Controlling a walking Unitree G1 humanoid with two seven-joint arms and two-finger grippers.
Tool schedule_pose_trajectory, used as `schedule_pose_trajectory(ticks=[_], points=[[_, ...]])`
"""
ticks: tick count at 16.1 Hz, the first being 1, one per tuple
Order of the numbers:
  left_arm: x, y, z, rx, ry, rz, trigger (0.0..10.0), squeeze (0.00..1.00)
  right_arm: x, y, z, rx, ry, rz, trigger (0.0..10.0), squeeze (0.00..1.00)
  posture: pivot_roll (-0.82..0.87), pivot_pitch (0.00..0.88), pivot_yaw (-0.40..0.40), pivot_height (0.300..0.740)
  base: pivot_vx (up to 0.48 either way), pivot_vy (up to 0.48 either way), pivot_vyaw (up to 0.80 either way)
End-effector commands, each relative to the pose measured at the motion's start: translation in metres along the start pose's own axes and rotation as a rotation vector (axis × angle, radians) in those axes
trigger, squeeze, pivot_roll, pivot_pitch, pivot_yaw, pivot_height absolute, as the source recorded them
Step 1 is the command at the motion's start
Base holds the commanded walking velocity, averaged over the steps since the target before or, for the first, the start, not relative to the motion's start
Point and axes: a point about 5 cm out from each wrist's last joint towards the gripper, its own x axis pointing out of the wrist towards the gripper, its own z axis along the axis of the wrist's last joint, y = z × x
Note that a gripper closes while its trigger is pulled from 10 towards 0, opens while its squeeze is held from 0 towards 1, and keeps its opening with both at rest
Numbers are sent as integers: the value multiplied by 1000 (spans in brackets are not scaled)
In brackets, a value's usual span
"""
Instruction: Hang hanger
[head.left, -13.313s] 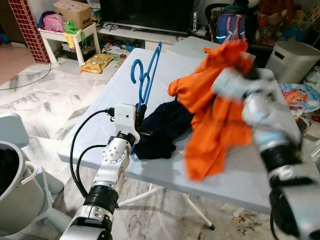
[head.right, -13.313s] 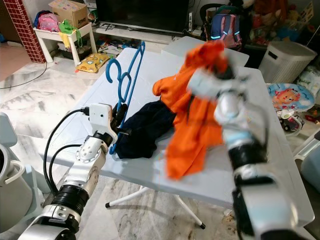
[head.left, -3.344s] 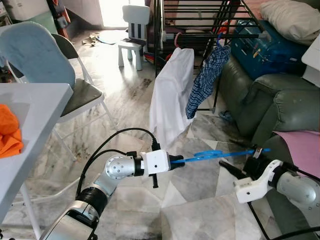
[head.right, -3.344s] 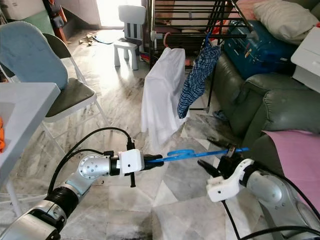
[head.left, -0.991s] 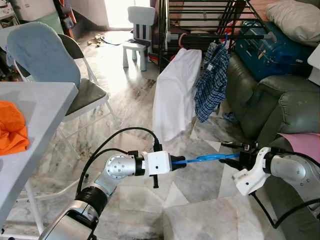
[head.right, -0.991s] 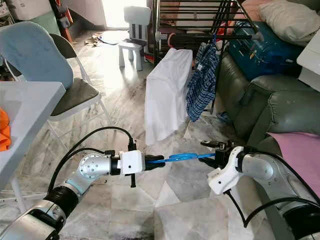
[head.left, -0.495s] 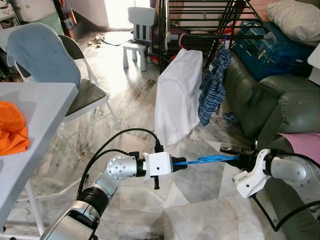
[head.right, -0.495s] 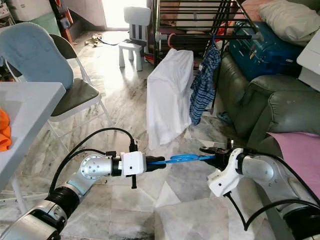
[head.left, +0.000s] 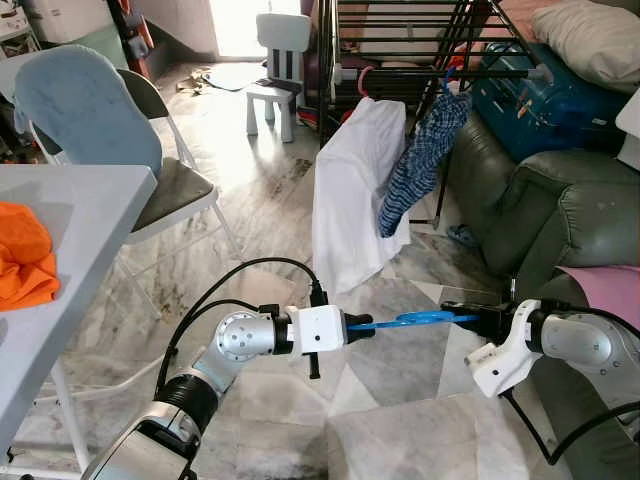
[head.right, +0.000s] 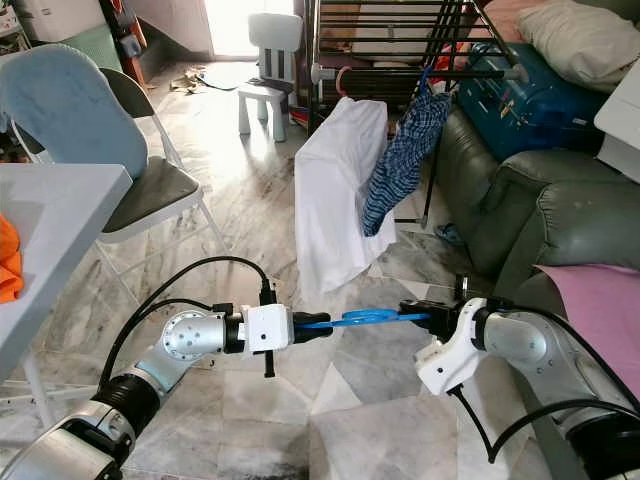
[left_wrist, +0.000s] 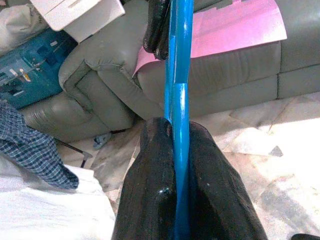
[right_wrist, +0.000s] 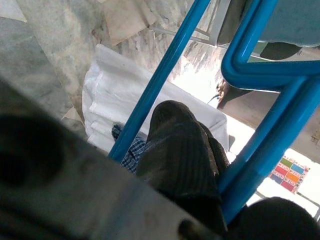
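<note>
- Nearest, left gripper (head.left: 362, 327) clamped on one end of blue hanger (head.left: 420, 319), held level above floor.
- Right gripper (head.left: 462, 308) pinches hanger's other end, facing left one.
- Beyond both: white cloth (head.left: 352, 190), checked shirt (head.left: 418, 165) on dark rack (head.left: 420, 72).

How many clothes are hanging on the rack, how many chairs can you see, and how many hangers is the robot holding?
Clothes on the rack: 2, a white cloth and a blue checked shirt
Chairs: 2, a folding chair and a small white chair
Blue hanger: 1
Total: 5
</note>
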Motion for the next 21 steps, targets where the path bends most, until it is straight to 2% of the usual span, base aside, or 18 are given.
schedule_pose_trajectory(ticks=[1, 2, 3, 7, 8, 10, 12, 13, 14, 15, 16, 18, 19, 20, 21], points=[[2, 1, 2, 17, -11, -3, 10000, 0, 0, -1, 2, 6, -14, -7, 0, 0, 22, 0, 2, 740, 0, 0, 0], [2, -2, 0, -29, -13, -10, 10000, 0, 0, 2, 1, 10, -8, -1, 0, 0, 22, 0, 1, 740, 0, 0, 0], [2, -3, 0, -31, -18, -8, 10000, 1000, 0, 3, 0, 10, -4, 1, 0, 0, 20, 0, 0, 740, 0, 0, 0], [4, -3, 2, -35, -33, 6, 10000, 1000, 0, 5, -14, 34, 106, -20, 0, 0, 14, 0, -6, 740, 0, 0, 0], [3, -2, 2, -42, -40, 6, 10000, 1000, 1, 7, -20, 81, 149, -54, 0, 0, 12, 0, -9, 740, 0, 0, 0], [2, -2, 2, -56, -47, 7, 10000, 1000, 2, 11, -25, 107, 185, -78, 0, 0, 11, 0, -13, 740, 0, 0, 0], [-1, -2, -1, -73, -43, 19, 10000, 1000, 4, 21, -31, 183, 224, -126, 0, 0, 12, 0, -18, 740, 0, 0, 0], [-3, -2, -4, -98, -34, 41, 10000, 1000, 5, 26, -32, 238, 238, -153, 0, 0, 9, 0, -19, 740, 0, 0, 0], [-8, 0, -9, -140, -17, 93, 10000, 1000, 5, 36, -34, 342, 260, -204, 0, 0, 7, 0, -20, 740, 0, 0, 0], [-11, 1, -14, -206, -6, 159, 10000, 1000, 5, 42, -35, 429, 267, -252, 0, 0, 6, 0, -22, 740, 0, 0, 0], [-15, 4, -24, -335, 18, 292, 10000, 1000, 1, 50, -37, 570, 281, -368, 0, 0, -1, 0, -23, 740, 0, 0, 0], [-19, 6, -34, -461, 50, 433, 10000, 1000, -5, 60, -41, 771, 310, -524, 0, 0, -10, 0, -22, 740, 0, 0, 0], [-20, 6, -35, -477, 51, 446, 10000, 1000, -6, 61, -41, 795, 314, -544, 0, 0, -11, 0, -22, 740, 0, 0, 0], [-21, 8, -41, -578, 64, 549, 10000, 1000, -13, 73, -40, 930, 333, -653, 0, 0, -17, 0, -22, 740, 0, 0, 0], [-21, 8, -42, -597, 66, 564, 10000, 1000, -14, 75, -40, 951, 337, -671, 0, 0, -17, 0, -22, 740, 0, 0, 0]])
